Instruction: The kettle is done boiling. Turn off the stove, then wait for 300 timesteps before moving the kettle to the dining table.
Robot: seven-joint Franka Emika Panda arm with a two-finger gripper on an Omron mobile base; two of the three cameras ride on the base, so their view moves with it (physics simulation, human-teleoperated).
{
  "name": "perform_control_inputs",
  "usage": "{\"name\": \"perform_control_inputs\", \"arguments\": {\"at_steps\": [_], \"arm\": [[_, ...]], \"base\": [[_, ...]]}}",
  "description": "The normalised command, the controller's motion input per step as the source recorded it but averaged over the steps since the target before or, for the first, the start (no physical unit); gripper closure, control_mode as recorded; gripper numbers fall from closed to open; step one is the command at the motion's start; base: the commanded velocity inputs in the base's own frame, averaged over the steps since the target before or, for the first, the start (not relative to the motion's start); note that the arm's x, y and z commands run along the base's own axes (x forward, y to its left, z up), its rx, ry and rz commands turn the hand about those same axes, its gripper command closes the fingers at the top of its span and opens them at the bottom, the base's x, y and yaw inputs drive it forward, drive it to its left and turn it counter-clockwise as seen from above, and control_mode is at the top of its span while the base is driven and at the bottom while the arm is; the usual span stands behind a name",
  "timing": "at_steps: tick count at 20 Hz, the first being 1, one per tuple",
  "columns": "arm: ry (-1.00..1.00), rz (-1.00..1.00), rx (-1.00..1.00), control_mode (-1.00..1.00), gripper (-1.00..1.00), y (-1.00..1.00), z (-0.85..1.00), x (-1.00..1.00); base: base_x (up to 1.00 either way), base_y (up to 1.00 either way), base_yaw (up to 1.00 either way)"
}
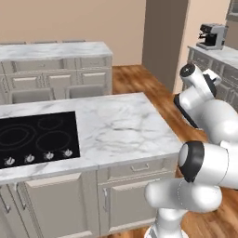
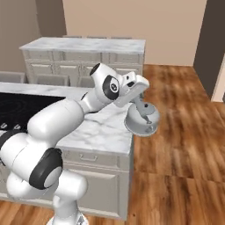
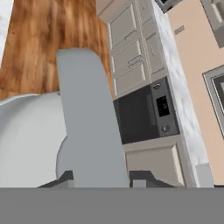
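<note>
You're carrying the kettle (image 2: 141,118) off the stove (image 1: 37,137), hanging over the wood floor (image 2: 184,132) just past the island edge. Pincer (image 2: 139,104) is pinching its handle (image 3: 89,131). Judging by that, the dining table drop-off is still remaining.

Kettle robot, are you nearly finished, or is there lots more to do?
Done: the small white-grey domed kettle is off the flat black glass stove; no pot sits on its rings. Whether the knobs are off is too small to tell. In hand: the gripper is shut on the kettle's handle, carrying it past the marble island's edge, over the wood floor. Left: setting it on the dining table.
</note>
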Motion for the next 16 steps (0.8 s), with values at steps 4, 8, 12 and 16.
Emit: {"name": "perform_control_inputs", "arguments": {"at_steps": [4,8,12,16], "arm": [[0.0,0.0,0.0,1.0,1.0,0.0,0.0,0.0],[0.0,0.0,0.0,1.0,1.0,0.0,0.0,0.0],[0.0,0.0,0.0,1.0,1.0,0.0,0.0,0.0],[0.0,0.0,0.0,1.0,1.0,0.0,0.0,0.0]], "base": [[-0.14,-1.0,0.0],[-0.01,-1.0,0.01],[0.08,-1.0,0.04],[0.36,-0.89,0.08]]}}
